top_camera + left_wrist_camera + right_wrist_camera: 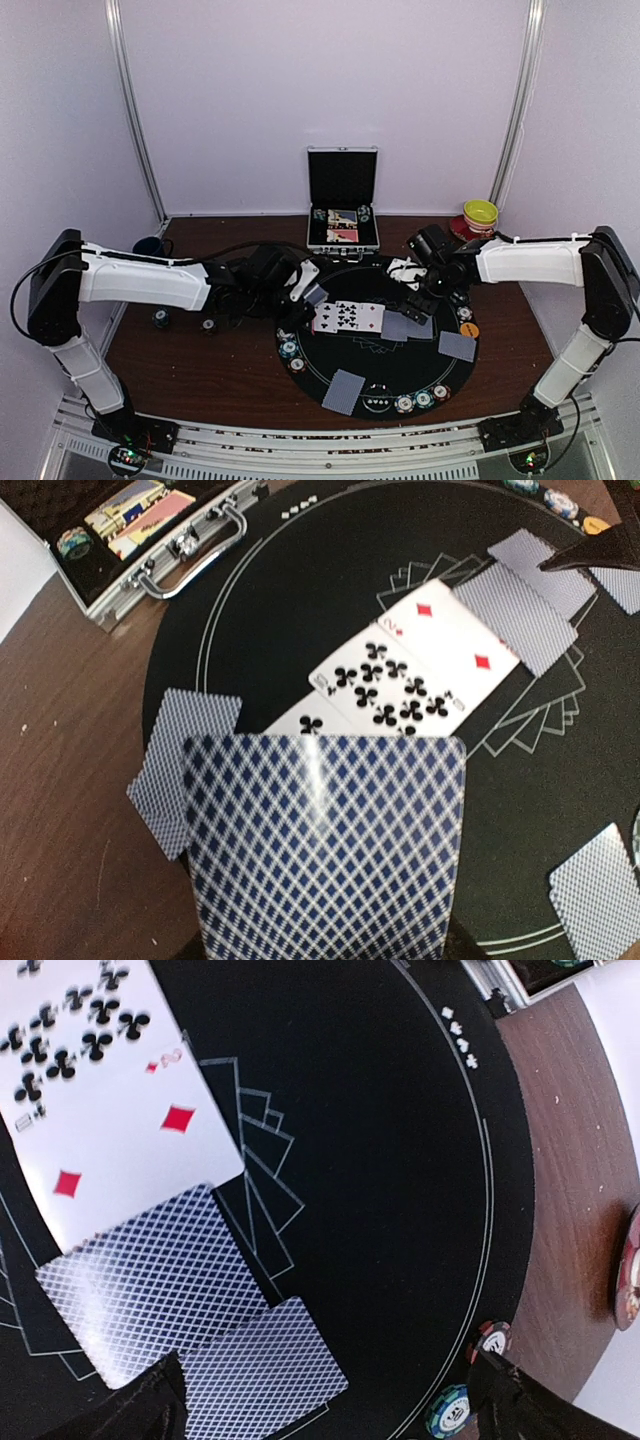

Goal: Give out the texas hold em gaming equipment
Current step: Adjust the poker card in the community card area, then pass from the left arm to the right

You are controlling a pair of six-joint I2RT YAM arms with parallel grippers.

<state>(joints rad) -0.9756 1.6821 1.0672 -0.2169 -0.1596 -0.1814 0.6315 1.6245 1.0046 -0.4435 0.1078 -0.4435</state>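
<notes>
Silver case (343,180) sits open, colourful cards (140,510) and chips (75,543) inside; left tool (302,282) pinches a face-down card (325,840); right tool (325,1405) gapes wide, empty.

Face-up cards (347,317) centred on mat (400,375), face-down cards (344,392), chips (423,400) around

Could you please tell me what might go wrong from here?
The card in the left gripper hangs at the edge of the face-up row; dropped here, it might land on it. The open right gripper hovers over two face-down cards; descending, it may shift them. Both grippers are near each other over the mat, so they could collide.
</notes>
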